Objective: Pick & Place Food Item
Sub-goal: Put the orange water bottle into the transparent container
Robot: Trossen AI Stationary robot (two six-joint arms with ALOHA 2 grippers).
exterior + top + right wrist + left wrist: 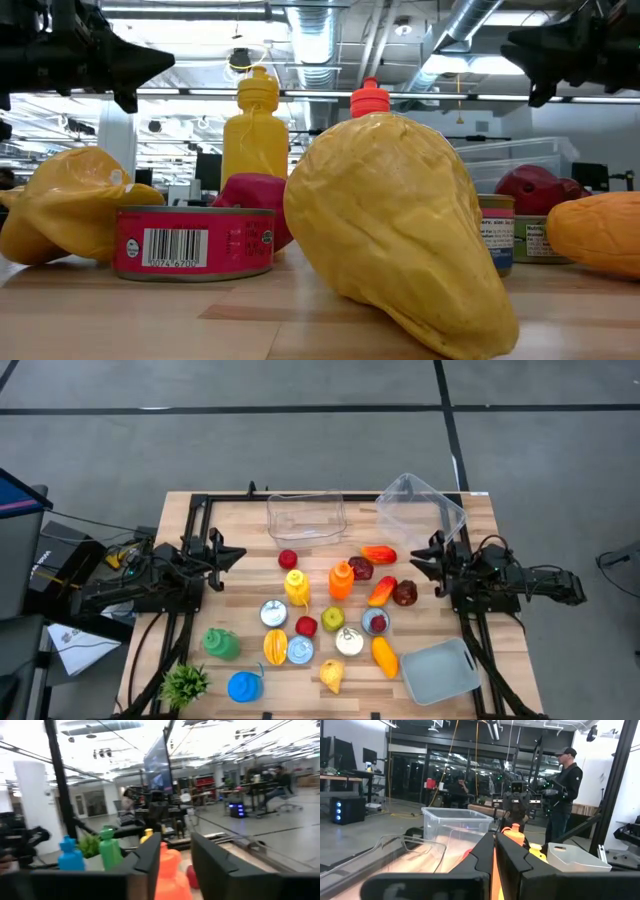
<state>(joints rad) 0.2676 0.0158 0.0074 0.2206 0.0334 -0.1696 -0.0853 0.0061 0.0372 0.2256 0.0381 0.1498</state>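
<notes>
1. Two clear bins sit at the far edge of the worktop (pixel 180 510): we see the left bin (pixel 306 518) standing upright with nothing visible in it, and the right bin (pixel 421 506) turned at an angle, also with nothing in it.
2. A grey tray (pixel 438 671) lies at the near right corner; we see nothing in it.
3. The food lies loose between the arms, none of it in a container: a yellow bottle (pixel 296 586), an orange bottle (pixel 341 580), several cans (pixel 274 613), a red pepper (pixel 378 554), a green apple (pixel 332 619) and a yellow pear (pixel 331 676) nearest the front edge.
4. In the low view the pear (pixel 400 235) fills the foreground, with a red-labelled can (pixel 193 243) to its side and the two bottle tops behind.
5. A green bottle (pixel 221 643), a blue bottle (pixel 244 686) and a small plant (pixel 186 684) stand at the near left.
6. The left gripper (pixel 238 554) hovers at the left side of the worktop, its fingers (pixel 512 857) pressed together on nothing.
7. The right gripper (pixel 418 557) hovers at the right side, near the red pepper; in its wrist view its fingers (pixel 210 857) stand apart, with nothing between them.
</notes>
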